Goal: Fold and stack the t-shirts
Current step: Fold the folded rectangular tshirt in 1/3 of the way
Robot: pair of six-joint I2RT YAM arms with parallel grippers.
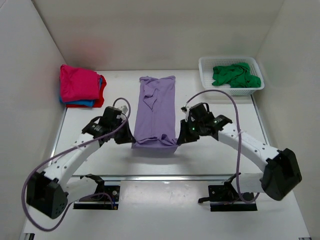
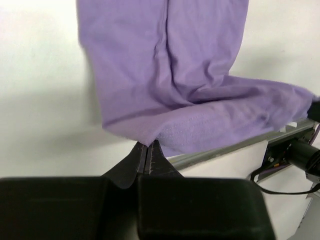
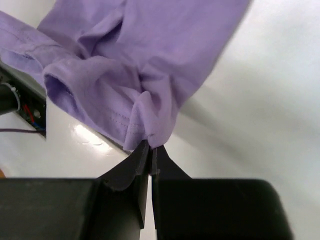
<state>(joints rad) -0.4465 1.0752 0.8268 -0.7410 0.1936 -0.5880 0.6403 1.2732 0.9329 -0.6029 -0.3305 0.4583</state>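
While its far end is laid on the tabletop (image 1: 215, 112), lilac t-shirt (image 1: 156, 107) clamped at near corners by left tool (image 2: 146, 150), by right tool (image 3: 150, 149)

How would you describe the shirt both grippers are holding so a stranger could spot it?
Start at the middle of the white table. The lilac t-shirt lies there as a long narrow strip, its near corners pinched by the left gripper and right gripper. It's the only purple cloth; the pink-topped stack sits far left, the green shirt in the basket far right.
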